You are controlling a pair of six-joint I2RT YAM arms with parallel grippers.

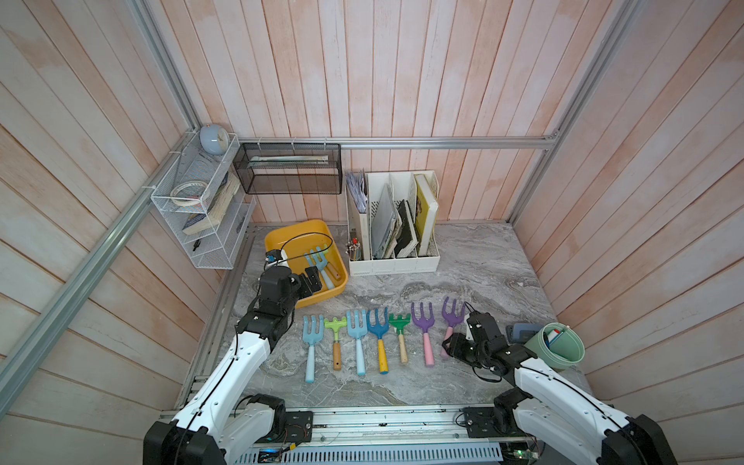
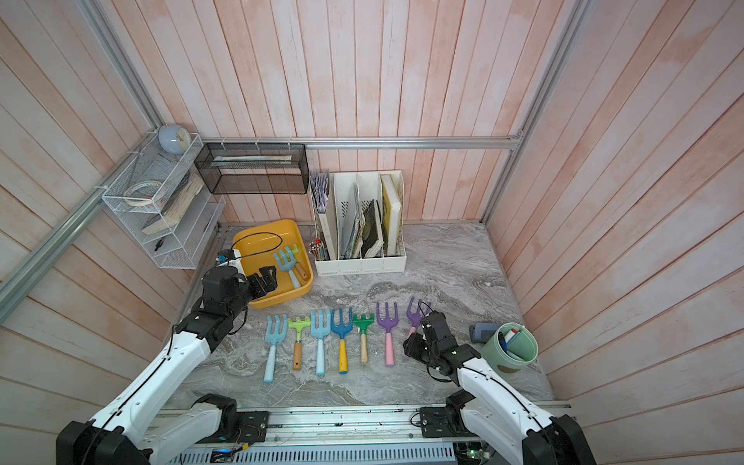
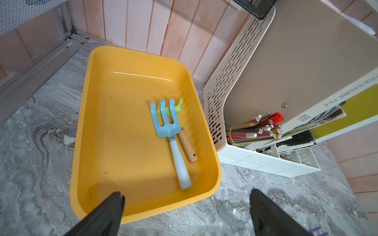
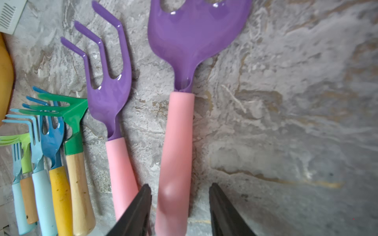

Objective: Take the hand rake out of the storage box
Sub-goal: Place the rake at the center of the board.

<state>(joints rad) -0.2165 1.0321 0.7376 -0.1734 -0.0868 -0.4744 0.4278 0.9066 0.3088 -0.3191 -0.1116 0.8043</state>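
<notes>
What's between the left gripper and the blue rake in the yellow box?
Only bare floor of the yellow box; the left wrist view shows the open left gripper facing the blue rake unobstructed.

A: How many hand rakes [image 1: 377, 327]?
B: Nine: seven on the table [image 1: 483, 265], two in the storage box [image 3: 122, 126].
A: And containers?
B: One storage box, one file organizer [image 1: 402, 263], one mesh basket [image 1: 288, 183], one wire shelf [image 1: 213, 257], one green cup [image 1: 557, 360].

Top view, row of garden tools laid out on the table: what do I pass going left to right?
Light-blue fork → lime rake → second light-blue fork → blue fork with yellow handle → green rake → purple fork → second purple fork.
</notes>
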